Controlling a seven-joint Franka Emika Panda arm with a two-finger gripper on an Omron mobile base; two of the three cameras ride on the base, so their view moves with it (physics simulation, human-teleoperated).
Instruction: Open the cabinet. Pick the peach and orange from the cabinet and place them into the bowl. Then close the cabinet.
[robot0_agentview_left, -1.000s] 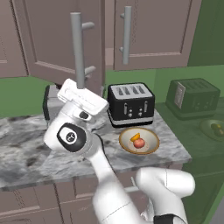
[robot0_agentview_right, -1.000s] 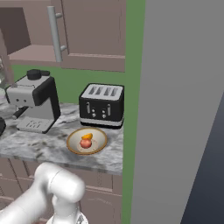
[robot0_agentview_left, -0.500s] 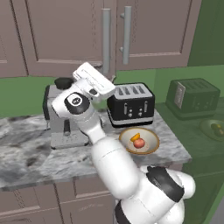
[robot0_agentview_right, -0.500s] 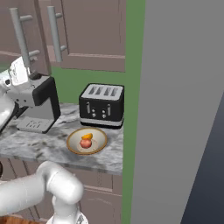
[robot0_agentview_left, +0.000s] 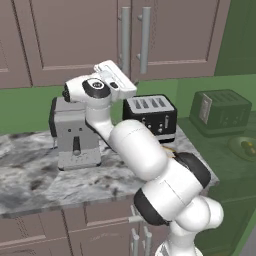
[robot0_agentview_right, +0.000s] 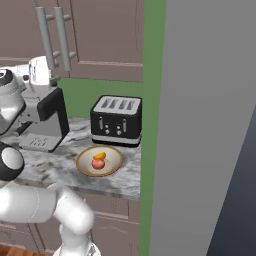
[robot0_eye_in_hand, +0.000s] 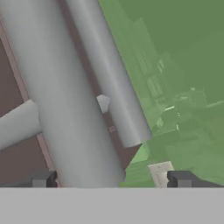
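The cabinet (robot0_agentview_left: 75, 35) has both mauve-brown doors shut, their grey bar handles (robot0_agentview_left: 125, 40) side by side. My gripper (robot0_agentview_left: 120, 76) is open at the lower end of these handles. In the hand view the left handle (robot0_eye_in_hand: 65, 109) runs down between my gripper's (robot0_eye_in_hand: 111, 179) spread fingertips (robot0_eye_in_hand: 43, 178), with the other handle (robot0_eye_in_hand: 109, 78) just beside it. Nothing is held. The bowl (robot0_agentview_right: 82, 167) sits on the counter in front of the black toaster (robot0_agentview_right: 117, 120). The peach (robot0_agentview_right: 97, 164) and the orange (robot0_agentview_right: 99, 156) lie in it. My arm covers most of the bowl (robot0_agentview_left: 168, 148) in the left base view.
A grey coffee machine (robot0_agentview_left: 75, 135) stands on the marble counter (robot0_agentview_left: 45, 180) left of the toaster (robot0_agentview_left: 150, 117). The green wall further right mirrors the toaster and bowl. A tall grey wall (robot0_agentview_right: 210, 125) borders the counter's right end.
The left cabinet door has swung shut, bringing its handle beside the right one. My hand rose and moved right with it, and the jaws widened a little.
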